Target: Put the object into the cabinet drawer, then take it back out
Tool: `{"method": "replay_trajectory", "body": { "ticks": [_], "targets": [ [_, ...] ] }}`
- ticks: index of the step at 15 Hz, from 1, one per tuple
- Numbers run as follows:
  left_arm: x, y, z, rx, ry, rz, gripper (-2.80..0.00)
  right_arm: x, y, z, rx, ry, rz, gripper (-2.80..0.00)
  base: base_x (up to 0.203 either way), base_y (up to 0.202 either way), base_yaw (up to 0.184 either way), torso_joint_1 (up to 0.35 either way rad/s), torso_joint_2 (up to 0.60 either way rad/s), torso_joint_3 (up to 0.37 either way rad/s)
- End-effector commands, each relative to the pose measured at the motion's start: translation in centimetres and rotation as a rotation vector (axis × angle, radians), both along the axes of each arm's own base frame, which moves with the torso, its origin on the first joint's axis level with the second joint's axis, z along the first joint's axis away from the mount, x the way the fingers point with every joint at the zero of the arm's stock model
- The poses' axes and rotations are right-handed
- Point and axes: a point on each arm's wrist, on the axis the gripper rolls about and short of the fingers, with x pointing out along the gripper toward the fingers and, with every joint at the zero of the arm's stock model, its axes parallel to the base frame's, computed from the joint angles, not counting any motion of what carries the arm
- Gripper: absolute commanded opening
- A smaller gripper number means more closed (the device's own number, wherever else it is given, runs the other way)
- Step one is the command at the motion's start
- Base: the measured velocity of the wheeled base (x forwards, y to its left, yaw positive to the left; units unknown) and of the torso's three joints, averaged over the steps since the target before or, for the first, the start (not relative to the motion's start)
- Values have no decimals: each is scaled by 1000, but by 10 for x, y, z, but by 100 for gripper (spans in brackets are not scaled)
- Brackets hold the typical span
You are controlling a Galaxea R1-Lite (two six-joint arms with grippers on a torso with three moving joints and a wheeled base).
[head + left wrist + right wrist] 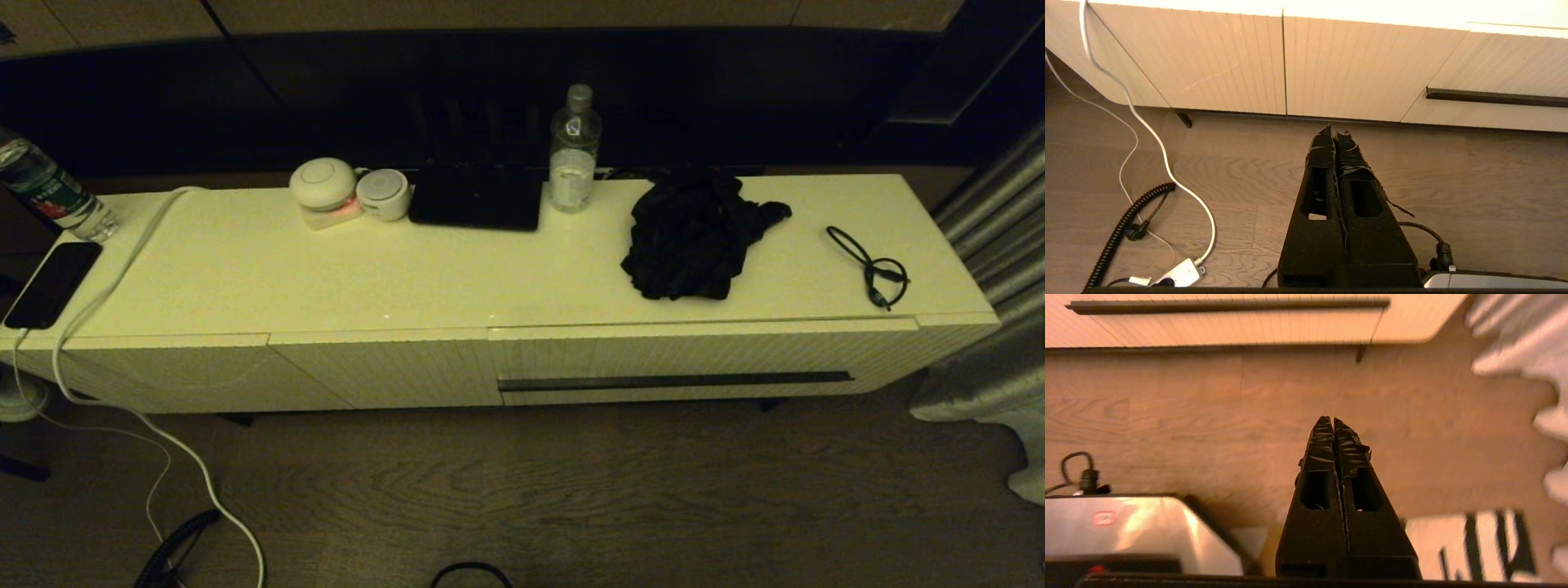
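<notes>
- The cabinet drawer [702,363] is pushed flush into the low cream cabinet [392,371], so its inside is hidden; only the vertically ribbed front and the long dark handle strip [676,381] show.
- The black object [694,233] lies on the glossy worktop [457,269] above the drawer. It is a crumpled, soft-looking heap of dark fabric, and its folds are too dark to say what it is.
- Neither arm appears in the head view.
- The left gripper [1336,131] shows only in its own wrist view, low over the wood-grain floor [571,490] in front of the ribbed panels. Its 2 black, tape-wrapped fingers [1323,151] are pressed together and hold nothing.
- The right gripper [1333,421] hangs over the floor below the drawer's handle strip, its 2 taped fingers also pressed together with nothing between them.
- A clear plastic bottle [575,151] with a pale cap stands upright at the rear of the worktop, just beside a flat black rectangular item [478,200] whose nature is unclear.
- 2 round white devices [347,192] sit left of that, the larger one on a pinkish base.
- A thin black cable [869,265] lies looped near the right end.
- At the left end, a dark phone [53,282] lies flat, and a second bottle [49,192] is cut off by the frame.
- A white cord [114,278] trails off the worktop to the floor.
- A grey curtain [992,327] is cut off at the right edge.
</notes>
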Motion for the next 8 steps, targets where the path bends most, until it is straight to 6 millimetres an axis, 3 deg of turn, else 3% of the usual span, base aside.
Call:
{"method": "replay_trajectory", "body": {
  "ticks": [1,8],
  "targets": [
    [0,0,0,-1,-2,1,-280,5,0,-3,-24,-63,11,-280,0,0,0,0,0,0],
    [0,0,0,-1,-2,1,-280,9,0,-6,-27,-121,16,-280,0,0,0,0,0,0]
  ]
}}
